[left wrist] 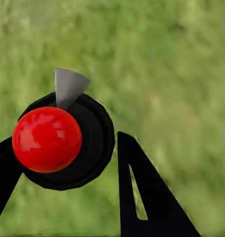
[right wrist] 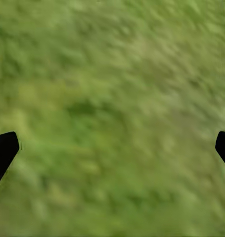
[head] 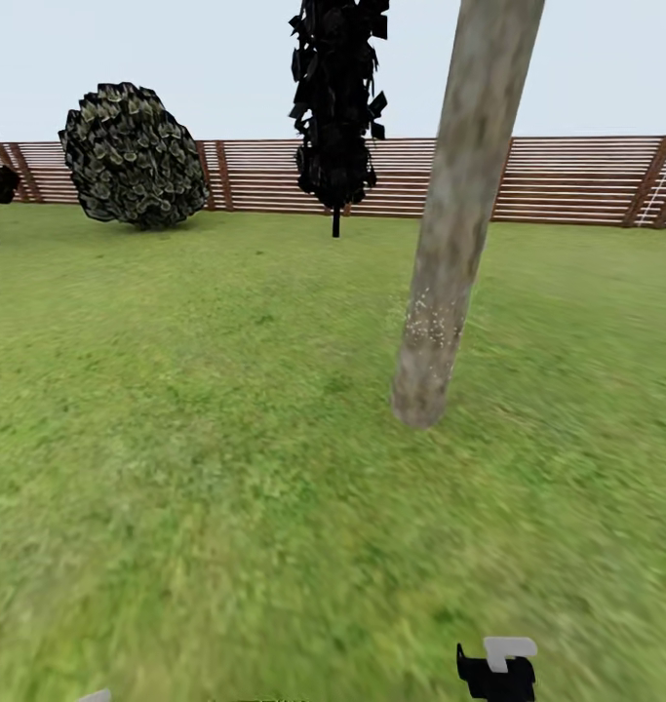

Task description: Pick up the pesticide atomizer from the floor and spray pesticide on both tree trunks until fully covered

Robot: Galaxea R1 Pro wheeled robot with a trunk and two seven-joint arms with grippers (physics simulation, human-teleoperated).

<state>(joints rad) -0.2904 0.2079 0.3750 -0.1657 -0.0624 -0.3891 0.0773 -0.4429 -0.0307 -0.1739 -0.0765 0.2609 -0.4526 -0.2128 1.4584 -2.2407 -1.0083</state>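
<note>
At the lower edge of the head view, right of centre, a black gripper part with a white tab [head: 496, 665] shows above the grass; which arm it belongs to cannot be told.

In the left wrist view, the left gripper [left wrist: 67, 163] is clamped around the pesticide atomizer [left wrist: 60, 140], a black round-bodied sprayer with a glossy red ball top and a grey cone-shaped nozzle. One black finger [left wrist: 3, 170] touches it at the left of the frame; the other finger [left wrist: 147, 192] stands at lower centre-right.

In the right wrist view, the right gripper [right wrist: 112, 145] is spread wide and grasps nothing. One black fingertip [right wrist: 3, 150] shows at the left edge over blurred green grass.

In the head view, the green grass lawn [head: 196, 439] fills the lower and middle frame. A thick pale grey-brown tree trunk [head: 454, 214] rises right of centre, tilted in the frame, with pale specks near its base.

Farther back stand a round dark bush with pale mottled leaves [head: 133, 156] at upper left and a narrow black-leaved tree on a thin stem [head: 337, 97] at upper centre. A brown horizontal-slat wooden fence [head: 567, 180] spans the background.
</note>
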